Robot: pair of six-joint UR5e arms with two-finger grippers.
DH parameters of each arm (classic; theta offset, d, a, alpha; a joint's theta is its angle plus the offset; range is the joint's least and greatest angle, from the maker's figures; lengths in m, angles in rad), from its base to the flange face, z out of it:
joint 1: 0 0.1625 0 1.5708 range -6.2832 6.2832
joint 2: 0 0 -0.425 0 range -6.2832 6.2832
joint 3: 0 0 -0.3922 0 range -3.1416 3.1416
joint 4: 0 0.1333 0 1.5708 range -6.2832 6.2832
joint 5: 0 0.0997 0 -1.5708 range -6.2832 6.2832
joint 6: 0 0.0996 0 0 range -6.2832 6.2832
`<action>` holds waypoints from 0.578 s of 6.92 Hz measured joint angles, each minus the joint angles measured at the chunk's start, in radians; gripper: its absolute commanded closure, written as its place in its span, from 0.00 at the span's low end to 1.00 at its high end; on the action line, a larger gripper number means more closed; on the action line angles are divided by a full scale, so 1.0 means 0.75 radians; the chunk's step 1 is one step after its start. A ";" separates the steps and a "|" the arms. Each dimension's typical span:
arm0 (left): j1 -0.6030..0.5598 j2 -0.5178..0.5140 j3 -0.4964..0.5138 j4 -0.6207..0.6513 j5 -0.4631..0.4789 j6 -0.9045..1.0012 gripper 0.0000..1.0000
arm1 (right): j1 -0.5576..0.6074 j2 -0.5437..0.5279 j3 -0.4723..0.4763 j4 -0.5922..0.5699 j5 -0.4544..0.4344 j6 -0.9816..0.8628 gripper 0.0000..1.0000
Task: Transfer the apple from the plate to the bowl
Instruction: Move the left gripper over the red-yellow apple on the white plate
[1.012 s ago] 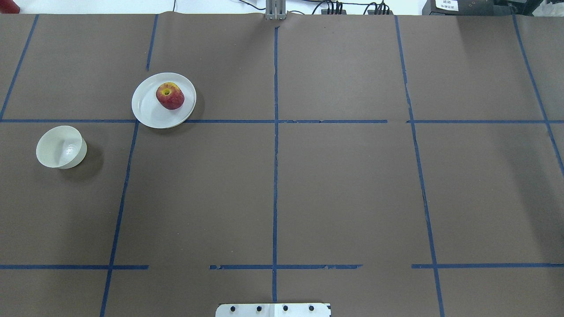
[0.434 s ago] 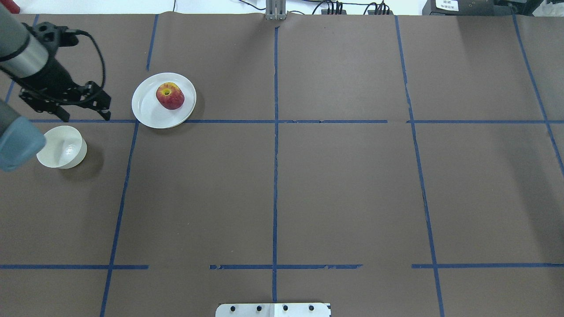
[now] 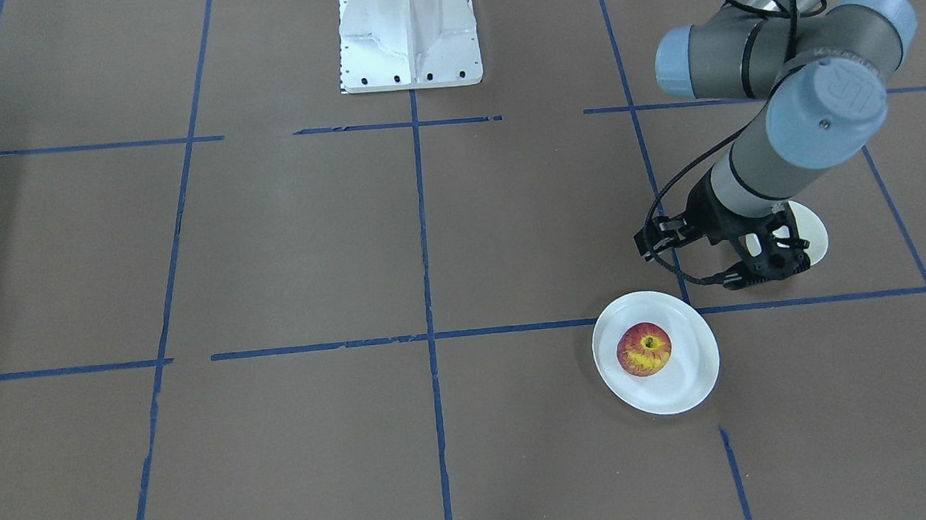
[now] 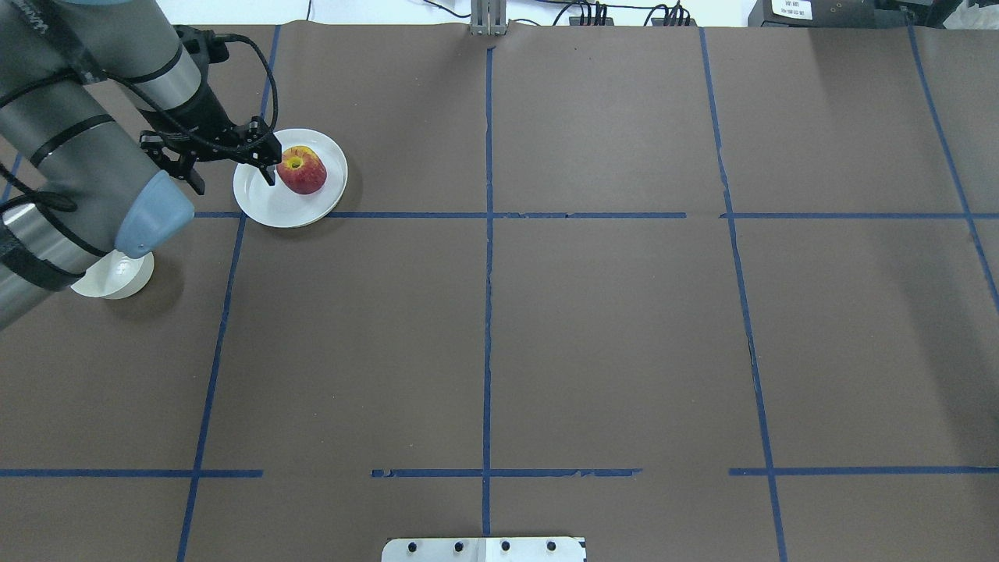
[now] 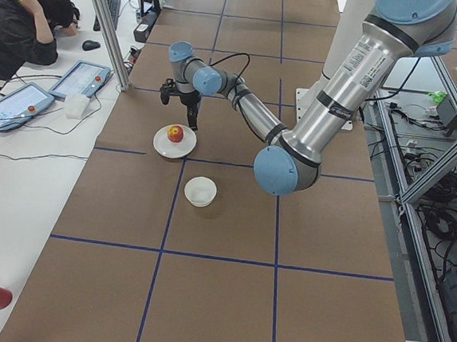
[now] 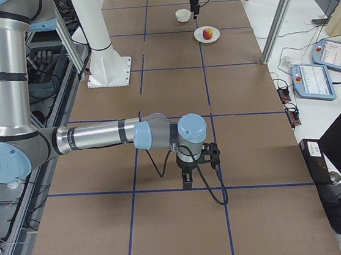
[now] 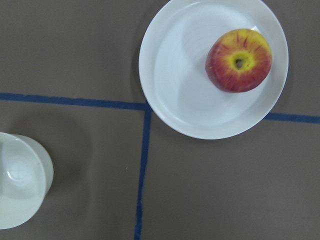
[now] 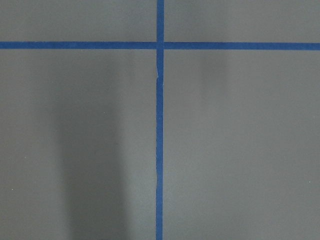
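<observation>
The red and yellow apple (image 4: 301, 170) lies on the right side of the flat white plate (image 4: 265, 204) at the table's far left. It also shows in the left wrist view (image 7: 239, 61) on the plate (image 7: 190, 110). The small off-white bowl (image 4: 117, 282) stands nearer and further left, half hidden by my left arm; the left wrist view shows it (image 7: 20, 182) empty. My left gripper (image 4: 232, 178) is open and empty above the plate's left edge, just left of the apple. My right gripper (image 6: 199, 175) hangs low over bare table far away; it is open.
Blue tape lines divide the brown table cover. A white stand sits at the table's near middle edge. An operator (image 5: 21, 25) sits at a side desk with tablets beyond the far end.
My left arm came in from the left and moved right and forward, from beside the bowl to over the plate's left edge. Its elbow now covers part of the bowl. The apple has not moved.
</observation>
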 measured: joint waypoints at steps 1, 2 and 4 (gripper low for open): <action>0.014 -0.059 0.133 -0.109 0.002 -0.061 0.00 | 0.000 0.000 0.000 0.000 0.000 0.000 0.00; 0.026 -0.130 0.289 -0.226 0.004 -0.111 0.00 | 0.000 0.000 0.000 0.000 0.000 0.000 0.00; 0.041 -0.217 0.498 -0.382 0.009 -0.149 0.00 | 0.000 0.000 0.000 0.000 0.000 0.000 0.00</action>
